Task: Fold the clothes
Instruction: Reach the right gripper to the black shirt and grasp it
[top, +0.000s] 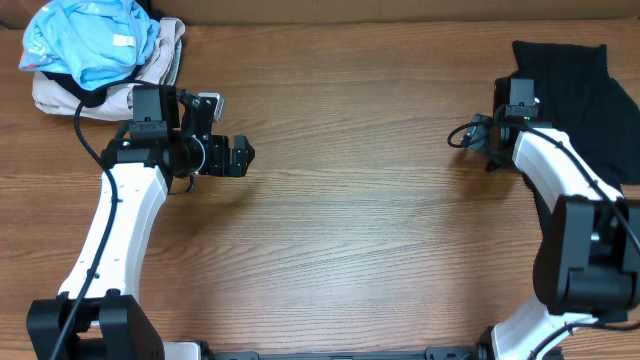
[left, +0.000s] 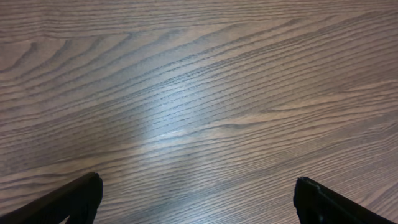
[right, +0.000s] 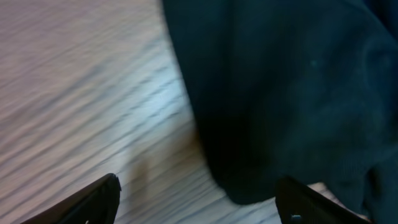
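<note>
The black shirt (top: 590, 100) lies bunched at the far right of the wooden table (top: 350, 230). In the right wrist view its dark fabric (right: 292, 87) fills the upper right, with its rounded edge resting on the wood. My right gripper (top: 518, 92) is open and empty at the shirt's left edge; the edge lies just ahead of and between its fingers (right: 198, 185). My left gripper (top: 243, 157) is open and empty over bare wood at the left, far from the shirt. In the left wrist view the fingers (left: 198, 186) frame only tabletop.
A light blue garment (top: 90, 40) lies on top of a beige garment (top: 150, 70) in the far left corner, just behind my left arm. The table's far edge runs along the top of the overhead view.
</note>
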